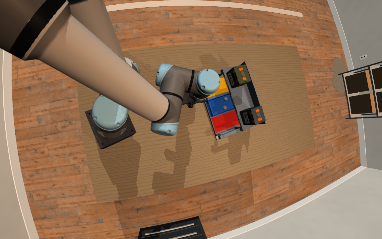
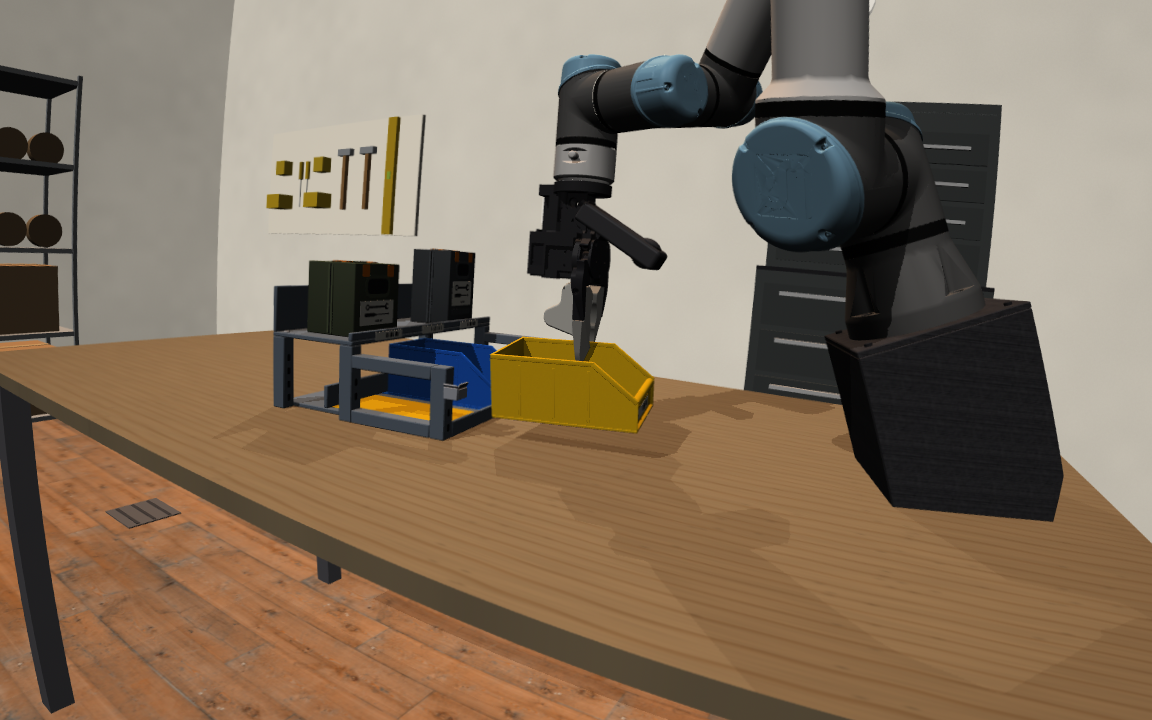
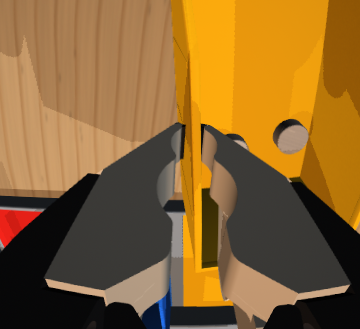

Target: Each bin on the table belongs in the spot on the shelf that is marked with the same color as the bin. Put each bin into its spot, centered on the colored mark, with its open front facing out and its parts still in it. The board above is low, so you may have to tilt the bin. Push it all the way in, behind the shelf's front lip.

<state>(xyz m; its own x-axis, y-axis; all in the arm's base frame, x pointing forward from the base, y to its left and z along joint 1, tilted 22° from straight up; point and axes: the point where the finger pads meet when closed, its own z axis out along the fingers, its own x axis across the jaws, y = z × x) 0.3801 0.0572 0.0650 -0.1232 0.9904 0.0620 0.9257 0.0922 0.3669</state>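
My gripper [image 2: 582, 355] [image 3: 189, 127] is shut on one side wall of the yellow bin [image 2: 553, 394] [image 3: 272, 59]. The bin hangs a little above the table, just in front of the shelf [image 2: 396, 365], its tall back toward the shelf and its sloped open front facing out. Two round parts show in it in the wrist view, one mostly hidden by a finger. The yellow mark [image 1: 223, 84] [image 2: 396, 409] is bare at one end of the shelf. The blue bin [image 1: 219, 107] [image 2: 414, 379] stands in the middle spot with two round parts. The red mark [image 1: 224, 121] is bare.
The upper board [image 1: 242, 96] is low over the back of the spots and carries an olive toolbox [image 1: 242, 74] [image 2: 352, 295] and a dark grey toolbox [image 1: 254, 116] [image 2: 444, 286]. Side rails [image 2: 401, 365] bound the lower level at its ends.
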